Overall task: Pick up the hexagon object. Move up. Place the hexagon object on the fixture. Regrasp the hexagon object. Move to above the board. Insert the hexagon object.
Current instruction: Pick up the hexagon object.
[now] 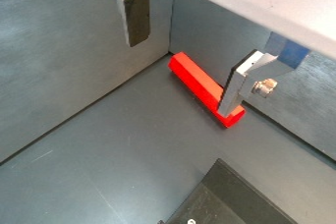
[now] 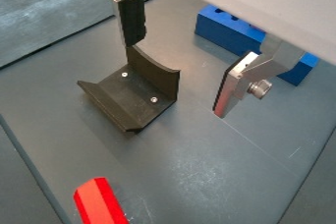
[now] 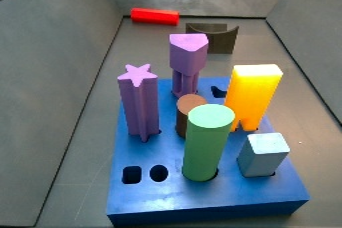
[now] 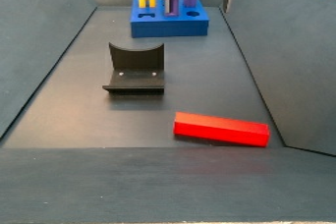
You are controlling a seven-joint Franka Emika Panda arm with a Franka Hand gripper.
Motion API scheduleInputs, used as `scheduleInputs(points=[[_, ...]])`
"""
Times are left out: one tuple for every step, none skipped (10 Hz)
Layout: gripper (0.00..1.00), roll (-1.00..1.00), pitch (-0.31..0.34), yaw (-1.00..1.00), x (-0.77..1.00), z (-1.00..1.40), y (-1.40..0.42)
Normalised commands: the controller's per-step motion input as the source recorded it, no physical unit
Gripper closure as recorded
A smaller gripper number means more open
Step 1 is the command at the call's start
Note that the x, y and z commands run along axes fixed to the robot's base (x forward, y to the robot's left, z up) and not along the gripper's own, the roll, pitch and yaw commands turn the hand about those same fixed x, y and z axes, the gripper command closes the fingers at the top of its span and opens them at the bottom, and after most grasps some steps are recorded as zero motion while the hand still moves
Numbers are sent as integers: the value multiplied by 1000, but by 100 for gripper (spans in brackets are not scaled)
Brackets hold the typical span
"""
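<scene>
In a wrist view, my end effector (image 1: 184, 56) hangs above the dark floor with its two silver fingers (image 1: 136, 12) spread wide apart, and nothing is between them. The hexagon object (image 1: 205, 87) lies flat on the floor below, close to the grey wall. One finger looks like it is in front of the bar's near end, but I cannot tell if it touches; I think it is higher up. In a wrist view looking the opposite way, the fixture (image 2: 132, 95) sits on the floor under my end effector (image 2: 178, 71), and its curved notch faces up so a bar can rest in it. The board (image 2: 243, 37) peeks out behind one finger, and the red bar (image 2: 100, 204) shows at the picture's edge. My fingers are open here too and hold nothing. In a side view, the board (image 3: 160, 187) is near the camera with its tall pegs standing up, and it has empty holes near its front edge. The fixture (image 3: 214, 36) and the red bar (image 3: 154, 16) are far behind it, near each other but apart. In a side view from the far end, the red bar (image 4: 221, 128) lies flat, near the fixture (image 4: 136, 70) but not touching, with the board (image 4: 168, 22) well beyond. I think the pick-up has not yet been done.
</scene>
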Motion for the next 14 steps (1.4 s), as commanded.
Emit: scheduleInputs(points=[[0, -17, -6, 0, -46, 0, 37], [0, 0, 0, 0, 0, 0, 31], [0, 50, 26, 240, 154, -180, 231], [0, 44, 0, 503, 171, -260, 366], [0, 14, 0, 609, 151, -346, 431], [0, 17, 0, 689, 114, -349, 374], [0, 0, 0, 0, 0, 0, 31], [0, 0, 0, 0, 0, -29, 0], [0, -13, -11, -1000, 37, -357, 0], [0, 0, 0, -1000, 0, -414, 0], [0, -7, 0, -1000, 0, -423, 0], [0, -54, -27, -1000, 0, -394, 0], [0, -81, -66, -814, 0, -254, 26], [0, -76, -59, -806, -31, -240, 26]])
